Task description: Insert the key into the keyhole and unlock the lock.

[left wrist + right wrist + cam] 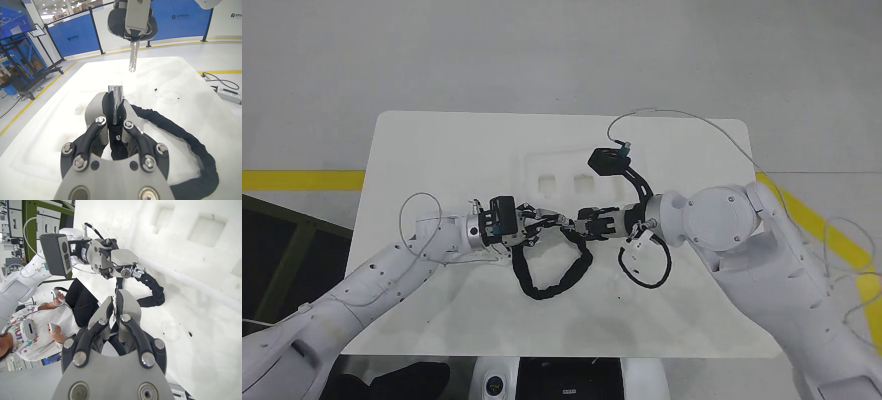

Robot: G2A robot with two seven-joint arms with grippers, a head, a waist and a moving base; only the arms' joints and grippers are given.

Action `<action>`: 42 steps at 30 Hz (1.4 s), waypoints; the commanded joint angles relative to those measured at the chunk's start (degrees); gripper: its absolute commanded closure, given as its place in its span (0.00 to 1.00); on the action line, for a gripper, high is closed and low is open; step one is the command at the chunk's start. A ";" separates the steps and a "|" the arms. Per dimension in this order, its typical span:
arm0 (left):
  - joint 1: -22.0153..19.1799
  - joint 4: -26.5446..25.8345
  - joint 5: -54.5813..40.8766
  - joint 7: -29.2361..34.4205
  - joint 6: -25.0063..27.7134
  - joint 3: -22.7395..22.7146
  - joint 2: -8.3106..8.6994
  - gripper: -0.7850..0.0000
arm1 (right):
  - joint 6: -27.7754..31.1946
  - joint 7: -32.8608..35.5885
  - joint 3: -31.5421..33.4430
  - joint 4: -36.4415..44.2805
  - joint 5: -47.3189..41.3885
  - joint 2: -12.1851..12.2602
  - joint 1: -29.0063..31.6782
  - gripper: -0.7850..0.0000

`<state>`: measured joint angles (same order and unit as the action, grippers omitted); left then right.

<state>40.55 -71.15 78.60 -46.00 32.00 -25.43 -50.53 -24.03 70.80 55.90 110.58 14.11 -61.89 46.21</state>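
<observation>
My left gripper (114,98) is shut on the chrome lock cylinder (115,98) of a black sleeved cable lock (189,138), whose loop trails down onto the white table. In the right wrist view the round keyhole (126,273) faces my right gripper (113,300). That gripper is shut on the key (114,309), seen edge-on between its pads. From the left wrist view the key's silver blade (133,58) points at the cylinder's end, with a short gap between them. In the top view the left gripper (540,220) and the right gripper (572,226) meet nose to nose above the table's middle.
A white foam tray (542,160) with square recesses (208,232) lies on the table behind the grippers. The cable loop (552,280) hangs toward the front edge. Small black crumbs (156,89) dot the surface. A thin grey wire (682,115) arcs over the far right corner.
</observation>
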 commanded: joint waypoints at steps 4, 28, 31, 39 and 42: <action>0.70 0.69 0.79 0.30 0.31 -0.84 -0.67 1.00 | -0.65 -1.02 -1.08 -1.60 -0.04 -0.29 -1.12 1.00; 0.74 0.72 0.88 0.29 0.29 -0.90 -0.70 1.00 | -3.15 -1.50 -4.66 -6.64 0.13 -1.15 -4.81 1.00; 0.74 0.72 0.88 0.29 0.29 -0.90 -0.70 1.00 | -3.47 -1.39 -4.95 -6.83 0.72 -1.17 -5.12 1.00; 0.74 0.72 0.88 0.29 0.29 -0.90 -0.70 1.00 | -4.01 -1.76 -6.19 -7.33 0.83 -1.54 -6.14 1.00; 0.74 0.72 0.88 0.29 0.29 -0.90 -0.70 1.00 | -4.24 -1.86 -6.79 -7.34 1.18 -1.70 -6.64 1.00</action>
<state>41.29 -70.43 79.48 -45.71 32.29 -26.34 -51.23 -28.18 68.94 49.34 103.24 15.12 -63.54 39.76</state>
